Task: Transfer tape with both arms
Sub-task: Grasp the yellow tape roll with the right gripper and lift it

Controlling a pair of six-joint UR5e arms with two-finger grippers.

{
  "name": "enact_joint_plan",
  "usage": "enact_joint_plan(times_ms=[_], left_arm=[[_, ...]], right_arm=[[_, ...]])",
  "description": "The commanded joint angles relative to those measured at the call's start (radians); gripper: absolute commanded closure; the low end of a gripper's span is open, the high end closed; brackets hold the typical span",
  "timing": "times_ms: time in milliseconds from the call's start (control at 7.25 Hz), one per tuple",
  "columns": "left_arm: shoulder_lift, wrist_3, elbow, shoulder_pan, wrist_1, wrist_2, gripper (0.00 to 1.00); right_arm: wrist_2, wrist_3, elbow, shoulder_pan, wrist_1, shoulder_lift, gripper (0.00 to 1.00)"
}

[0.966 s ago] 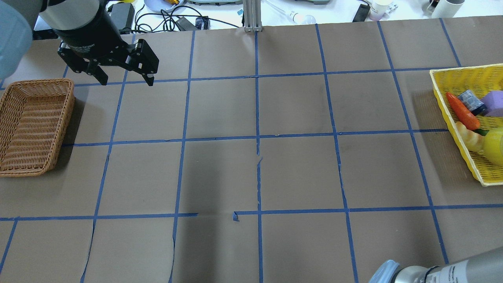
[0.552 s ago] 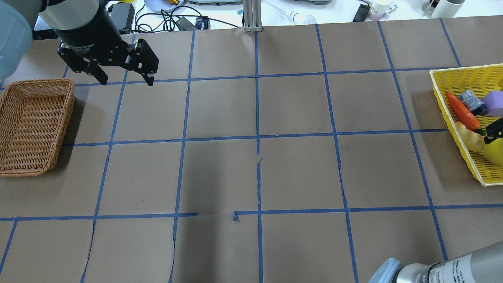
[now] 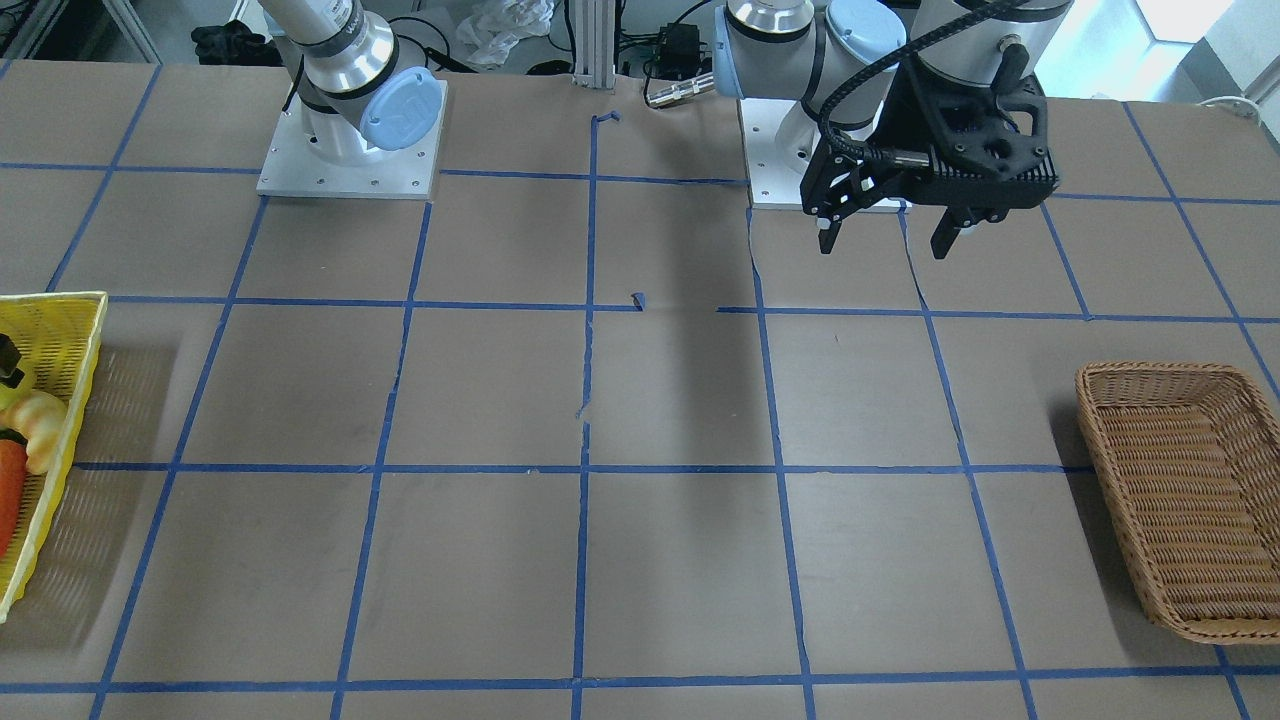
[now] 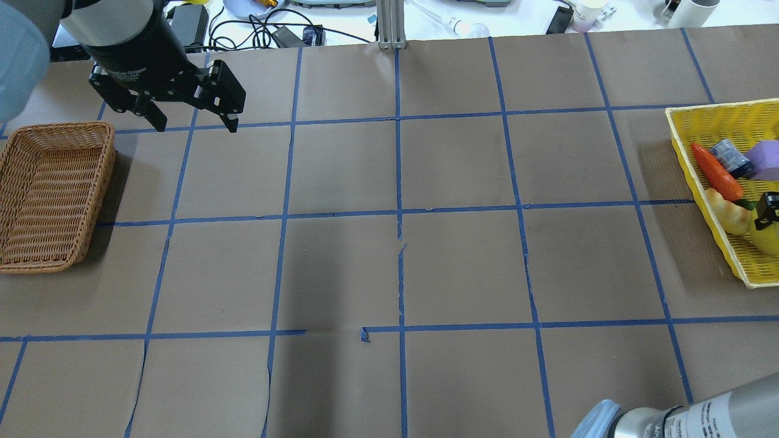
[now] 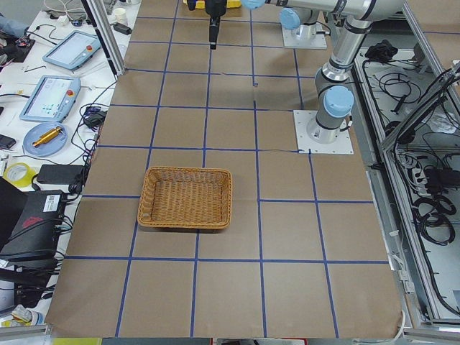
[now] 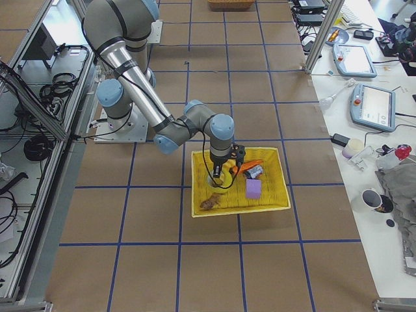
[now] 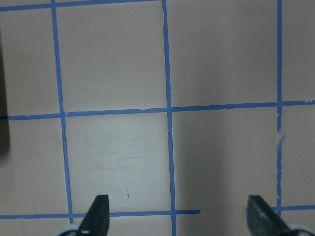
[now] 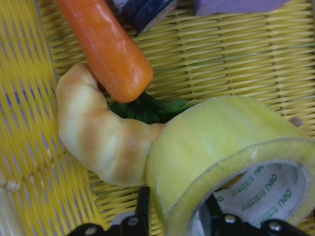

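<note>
The tape (image 8: 221, 157), a yellow roll with a pale printed core, lies in the yellow basket (image 4: 700, 131) at the robot's right end of the worktop (image 4: 462, 261). Its outer side touches a toy croissant (image 8: 98, 142). A toy carrot (image 8: 106, 49) lies over the croissant's other end, with its green leaves between the croissant and the roll. A purple block (image 8: 236, 6) and a dark blue object lie further back in the same basket.

The right gripper (image 8: 177, 219) reaches down into the basket. Its jaws are closing around the wall of the roll: one finger is on the outside and the other is inside the core, but they do not hold the tape yet, and it rests on the basket floor.

The left gripper (image 4: 197, 127) hangs above the worktop well apart from the tape, at the other end. Its jaws are spread wide and hold nothing. Just beside it, on the brown paper with blue grid lines, stands a brown wicker basket (image 4: 52, 194).
</note>
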Motion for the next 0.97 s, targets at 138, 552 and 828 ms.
enact_joint_plan(times_ms=[138, 552, 828], left_arm=[[0.0, 0.0, 0.0, 0.0, 0.0, -0.002, 0.0], [0.0, 0.0, 0.0, 0.0, 0.0, 0.0, 0.0], [0.0, 0.0, 0.002, 0.003, 0.0, -0.002, 0.0]], right_arm=[[0.007, 0.001, -0.032, 0.011, 0.02, -0.047, 1.0], [0.007, 0.09, -0.072, 0.157, 0.121, -0.158, 1.0], [0.002, 0.454, -0.084, 0.407, 0.196, -0.17, 1.0]])
